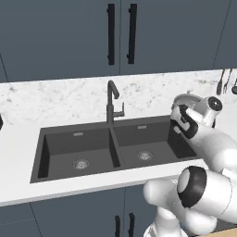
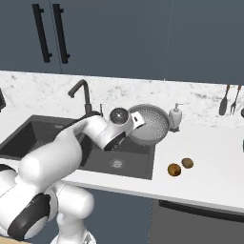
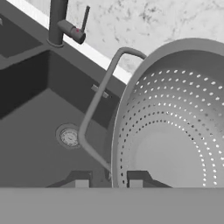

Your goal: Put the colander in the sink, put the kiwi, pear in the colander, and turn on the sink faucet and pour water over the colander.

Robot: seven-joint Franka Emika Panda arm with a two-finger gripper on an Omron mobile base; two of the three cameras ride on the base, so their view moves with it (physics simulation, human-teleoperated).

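- Pincer (image 3: 108, 183) is seen clamped on the colander (image 3: 175, 131) rim at lower centre of the hand view.
- Colander is held tilted above the sink (image 2: 138, 164), right basin, for lowering.
- Kiwi (image 2: 188, 163) and pear (image 2: 174, 169) are left on the bench (image 2: 209, 167), right of centre.

dark cabinets (image 1: 60, 37), marble backsplash (image 1: 55, 99)
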